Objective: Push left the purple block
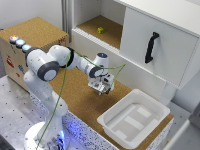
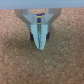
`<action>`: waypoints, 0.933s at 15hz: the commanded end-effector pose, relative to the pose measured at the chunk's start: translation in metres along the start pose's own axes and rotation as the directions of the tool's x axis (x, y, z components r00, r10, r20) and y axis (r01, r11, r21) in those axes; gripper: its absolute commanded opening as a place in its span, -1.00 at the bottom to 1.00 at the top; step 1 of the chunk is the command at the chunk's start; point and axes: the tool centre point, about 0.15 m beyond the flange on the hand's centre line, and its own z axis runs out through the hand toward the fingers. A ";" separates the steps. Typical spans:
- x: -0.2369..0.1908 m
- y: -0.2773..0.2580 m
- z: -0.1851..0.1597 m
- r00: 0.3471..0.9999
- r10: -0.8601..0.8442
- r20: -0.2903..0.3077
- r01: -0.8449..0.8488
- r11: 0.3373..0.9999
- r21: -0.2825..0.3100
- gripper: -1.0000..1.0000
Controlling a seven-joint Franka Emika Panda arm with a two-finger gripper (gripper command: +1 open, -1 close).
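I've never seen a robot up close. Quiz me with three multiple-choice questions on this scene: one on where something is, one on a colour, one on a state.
1. Where is the yellow-green object? A in the white tub; B on the open shelf; C on the brown box.
2. What colour is the door handle? A black; B red; C white.
3. How do the fingers of the gripper stand? A spread wide; B closed together; C clamped on the tub.
Answers: B, it lies on the cork shelf; A, the handle looks black against the white door; B, the wrist view shows the fingers meeting at their tips.
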 end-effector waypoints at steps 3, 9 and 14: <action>0.016 -0.058 0.002 0.997 0.072 0.018 -0.070 0.994 -0.085 -1.00; 0.018 -0.091 0.002 0.990 0.119 0.081 -0.114 0.991 -0.068 -1.00; 0.025 -0.115 0.001 0.987 0.133 0.089 -0.126 0.989 -0.080 -1.00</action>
